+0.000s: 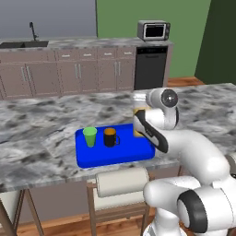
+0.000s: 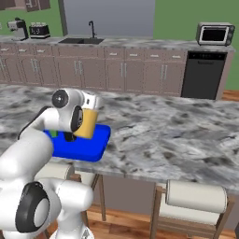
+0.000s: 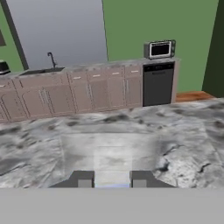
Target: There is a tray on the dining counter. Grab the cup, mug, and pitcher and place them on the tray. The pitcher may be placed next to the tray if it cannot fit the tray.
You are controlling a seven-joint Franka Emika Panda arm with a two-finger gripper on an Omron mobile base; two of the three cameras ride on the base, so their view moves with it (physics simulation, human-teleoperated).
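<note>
The blue tray (image 1: 120,156) lies on the dining counter (image 1: 37,138) near its front edge. On it stand the green cup (image 1: 90,136) and, just to its right, the black mug (image 1: 110,137) with its orange inside. At the tray's right end the yellow-orange pitcher (image 1: 138,125) is upright, partly hidden by my forearm. My gripper (image 3: 112,180) reaches the pitcher (image 2: 87,123) level from the side and is shut on it. Whether the pitcher's base touches the tray (image 2: 88,150) I cannot tell.
Cream-cushioned stools (image 1: 122,182) stand under the counter's front edge, another stool (image 2: 196,196) further right. Across the aisle run brown cabinets with a sink (image 2: 84,41), a black dishwasher (image 1: 150,67) and a toaster oven (image 1: 154,30). Bare marbled counter (image 2: 163,135) stretches right of the tray.
</note>
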